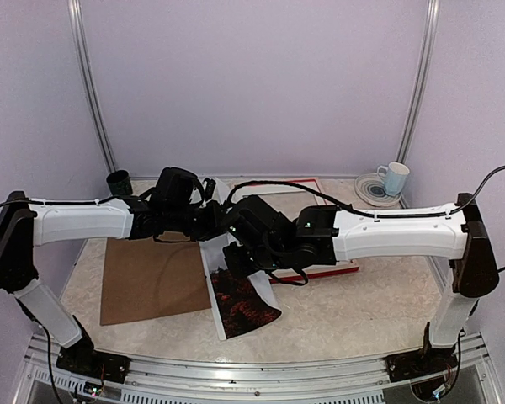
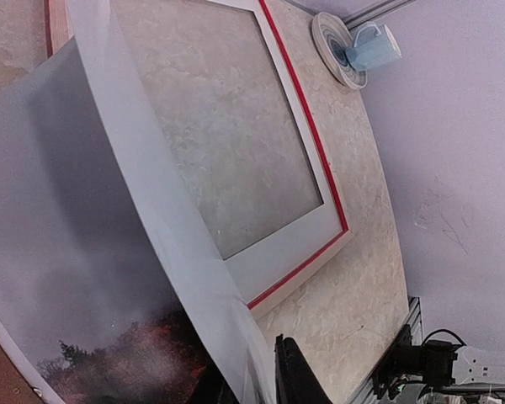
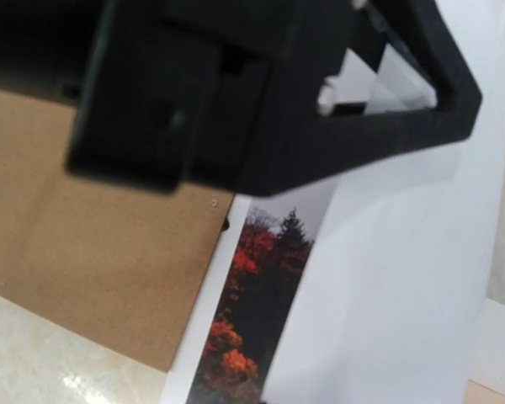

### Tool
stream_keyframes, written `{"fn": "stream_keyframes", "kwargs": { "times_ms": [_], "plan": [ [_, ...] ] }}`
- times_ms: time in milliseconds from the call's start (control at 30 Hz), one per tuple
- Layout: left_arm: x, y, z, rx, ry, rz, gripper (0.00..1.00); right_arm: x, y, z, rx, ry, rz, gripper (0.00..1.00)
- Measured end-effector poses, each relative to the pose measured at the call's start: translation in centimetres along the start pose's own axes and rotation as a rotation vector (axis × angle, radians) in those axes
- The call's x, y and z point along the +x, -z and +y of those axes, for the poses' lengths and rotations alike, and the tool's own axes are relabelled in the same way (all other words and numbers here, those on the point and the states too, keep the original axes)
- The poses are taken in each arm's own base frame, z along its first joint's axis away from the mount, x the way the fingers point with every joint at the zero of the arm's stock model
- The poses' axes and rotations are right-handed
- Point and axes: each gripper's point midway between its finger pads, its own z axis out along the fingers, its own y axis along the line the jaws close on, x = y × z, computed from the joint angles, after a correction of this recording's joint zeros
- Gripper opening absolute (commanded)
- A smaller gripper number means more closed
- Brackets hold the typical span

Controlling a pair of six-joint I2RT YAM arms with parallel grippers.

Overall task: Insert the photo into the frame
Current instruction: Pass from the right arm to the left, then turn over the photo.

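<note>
The photo [image 1: 244, 307], grey sky over dark reddish trees, rests its near end on the table and curls up toward both grippers. My right gripper [image 1: 240, 257] is on the raised part and shut on it. Its fingers do not show in the right wrist view, where the photo [image 3: 261, 295] and its white back fill the lower right. My left gripper [image 1: 221, 225] reaches in from the left. In the left wrist view one of its fingers [image 2: 299, 379] sits right beside the white edge of the photo [image 2: 76, 278], and the other shows on the other side of that edge. The red frame [image 1: 332, 271] lies behind, and its edge [image 2: 299, 268] is flat on the table.
A brown backing board [image 1: 151, 282] lies left of the photo. A pale blue cup [image 1: 394, 178] stands on a plate [image 1: 372, 194] at the back right, and a dark cup [image 1: 119, 182] at the back left. The left arm's black body [image 3: 261, 93] crosses the top of the right wrist view.
</note>
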Motion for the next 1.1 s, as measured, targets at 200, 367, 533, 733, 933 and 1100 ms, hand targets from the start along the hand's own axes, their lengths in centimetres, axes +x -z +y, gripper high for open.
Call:
{"fn": "stream_keyframes", "kwargs": {
  "times_ms": [200, 367, 533, 733, 933, 1100],
  "plan": [
    [-0.2, 0.0, 0.0, 0.0, 0.014, -0.004, 0.09, 0.0, 0.0, 0.0, 0.003, 0.004, 0.0, 0.26],
    [-0.4, 0.1, 0.2, 0.0, 0.02, -0.011, 0.07, 0.1, 0.0, -0.2, 0.009, 0.006, 0.003, 0.55],
    [-0.4, 0.1, 0.5, -0.003, 0.024, -0.012, 0.07, -0.1, 0.5, -0.3, 0.009, 0.014, 0.003, 0.72],
    [-0.4, 0.3, 0.4, 0.005, 0.027, -0.008, 0.06, -2.6, 4.3, -0.5, -0.053, -0.012, -0.078, 0.82],
    [-0.9, 1.3, -0.6, 0.032, 0.018, -0.025, 0.06, -4.7, 8.1, -2.6, -0.125, -0.083, -0.176, 0.84],
    [-1.3, 2.1, -1.4, 0.052, 0.012, -0.039, 0.06, -4.0, 7.3, -4.3, -0.121, -0.121, -0.169, 0.84]
  ]
}}
